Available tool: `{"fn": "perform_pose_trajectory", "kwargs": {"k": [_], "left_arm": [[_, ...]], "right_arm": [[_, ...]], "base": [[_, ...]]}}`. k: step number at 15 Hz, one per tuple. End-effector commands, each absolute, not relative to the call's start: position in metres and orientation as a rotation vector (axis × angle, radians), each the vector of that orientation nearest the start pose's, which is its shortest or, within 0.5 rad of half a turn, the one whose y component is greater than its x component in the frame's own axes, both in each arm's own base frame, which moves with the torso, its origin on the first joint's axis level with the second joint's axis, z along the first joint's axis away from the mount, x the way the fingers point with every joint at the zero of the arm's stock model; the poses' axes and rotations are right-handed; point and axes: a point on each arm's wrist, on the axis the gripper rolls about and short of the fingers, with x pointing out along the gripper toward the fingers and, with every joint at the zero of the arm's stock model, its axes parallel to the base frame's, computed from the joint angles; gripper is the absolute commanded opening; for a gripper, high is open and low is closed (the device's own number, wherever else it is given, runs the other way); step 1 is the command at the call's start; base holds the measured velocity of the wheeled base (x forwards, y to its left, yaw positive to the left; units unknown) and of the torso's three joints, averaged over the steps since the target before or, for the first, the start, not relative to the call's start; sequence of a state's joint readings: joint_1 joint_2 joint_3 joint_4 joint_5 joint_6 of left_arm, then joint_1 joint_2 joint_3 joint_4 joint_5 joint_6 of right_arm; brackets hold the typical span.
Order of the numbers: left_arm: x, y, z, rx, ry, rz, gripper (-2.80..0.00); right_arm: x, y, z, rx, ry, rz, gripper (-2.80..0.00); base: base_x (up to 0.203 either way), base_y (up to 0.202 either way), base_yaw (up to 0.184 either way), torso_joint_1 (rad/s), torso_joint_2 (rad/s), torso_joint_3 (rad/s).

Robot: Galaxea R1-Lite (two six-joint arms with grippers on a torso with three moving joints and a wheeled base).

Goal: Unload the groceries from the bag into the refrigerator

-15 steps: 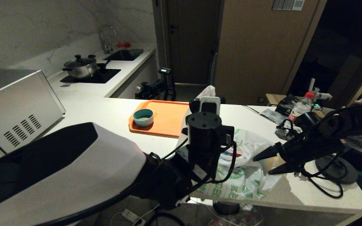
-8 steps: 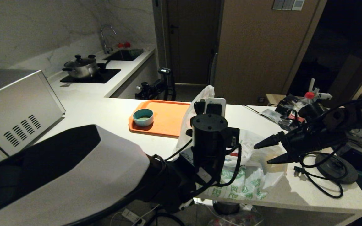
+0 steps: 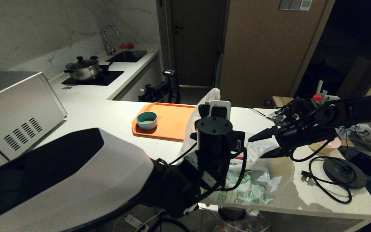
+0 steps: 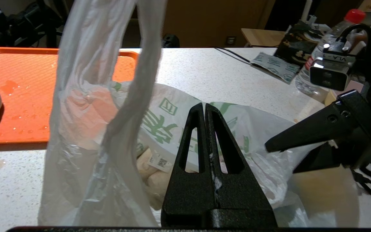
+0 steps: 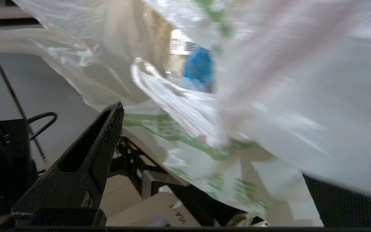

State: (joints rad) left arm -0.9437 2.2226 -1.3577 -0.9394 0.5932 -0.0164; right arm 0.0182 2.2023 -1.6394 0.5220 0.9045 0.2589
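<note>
The bag, crinkly white plastic with green characters, lies on the white counter near its front edge. My left gripper is over it, jaws shut with a sliver of bag plastic in their seam. One handle stands up beside the gripper. Pale beige lumps of the groceries show through the bag. My right gripper hangs open at the bag's right side, with bag plastic between its fingers. The refrigerator is out of view.
An orange tray holding a teal bowl sits behind the bag. A silver box with vent slots stands at the left. On the right are a red-capped water bottle and a black round base with a cord.
My right arm has risen and swung left, bringing the open gripper higher over the bag's right side. The bag's handle stands about as tall as a second ago.
</note>
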Motion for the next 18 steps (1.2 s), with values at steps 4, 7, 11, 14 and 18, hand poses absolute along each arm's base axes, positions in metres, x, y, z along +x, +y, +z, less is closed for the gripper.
{"fn": "perform_pose_trajectory", "kwargs": {"k": [4, 7, 11, 14, 18], "left_arm": [[0.277, -0.356, 0.164, -0.078, -0.059, -0.341, -2.80], [0.278, -0.353, 0.165, -0.080, -0.061, -0.335, -2.80], [0.279, -0.352, 0.167, -0.082, -0.064, -0.333, -2.80], [0.279, -0.351, 0.168, -0.083, -0.064, -0.332, -2.80], [0.279, -0.351, 0.168, -0.084, -0.065, -0.332, -2.80]], "right_arm": [[0.421, 0.044, 0.127, 0.744, 1.107, 0.709, 0.00], [0.427, 0.048, 0.124, 0.763, 1.092, 0.707, 0.00], [0.426, 0.058, 0.124, 0.751, 1.101, 0.721, 0.00], [0.425, 0.060, 0.123, 0.748, 1.105, 0.723, 0.00], [0.425, 0.061, 0.123, 0.765, 1.116, 0.710, 0.00]], "base": [[0.000, 0.000, 0.000, 0.000, 0.00, 0.000], [0.000, 0.000, 0.000, 0.000, 0.00, 0.000], [0.000, 0.000, 0.000, 0.000, 0.00, 0.000], [0.000, 0.000, 0.000, 0.000, 0.00, 0.000], [0.000, 0.000, 0.000, 0.000, 0.00, 0.000]]}}
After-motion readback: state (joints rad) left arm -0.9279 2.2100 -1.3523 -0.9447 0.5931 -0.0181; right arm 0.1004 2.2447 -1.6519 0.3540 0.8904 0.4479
